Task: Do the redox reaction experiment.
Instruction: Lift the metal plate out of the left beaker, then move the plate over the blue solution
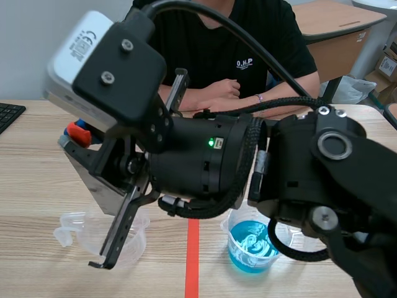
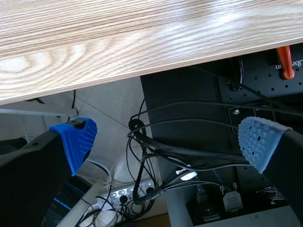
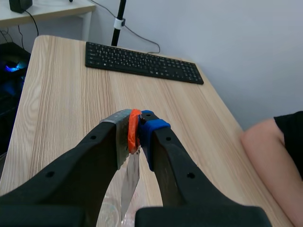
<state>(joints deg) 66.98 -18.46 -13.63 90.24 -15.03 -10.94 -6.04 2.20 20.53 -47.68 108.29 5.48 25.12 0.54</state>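
Grey metal sheet (image 3: pixel 129 182) with an orange-red piece (image 3: pixel 134 130) at its upper end is pinched between the two pads of the right gripper (image 3: pixel 135 126); the fingers are pressed onto the orange-red piece and the sheet hangs down beneath them. The right arm (image 1: pixel 298 174) is seen coming in from the right and reaching past the middle, so that the sheet is held over a clear plastic beaker (image 1: pixel 74 228) standing on the light wooden table (image 1: pixel 31 186). Whether the sheet touches this beaker cannot be told. A second clear beaker holding blue liquid (image 1: pixel 251 245) stands on the table to the other side of the orange-red tape line, well apart from the sheet. The left gripper (image 2: pixel 168 137) is held beyond the table edge with its fingers spread wide and nothing between them; black cables (image 2: pixel 189 151) are seen below it. A black keyboard (image 3: pixel 142 61) lies farther along the table. A person in a black shirt (image 1: pixel 229 37) is seated across the table.
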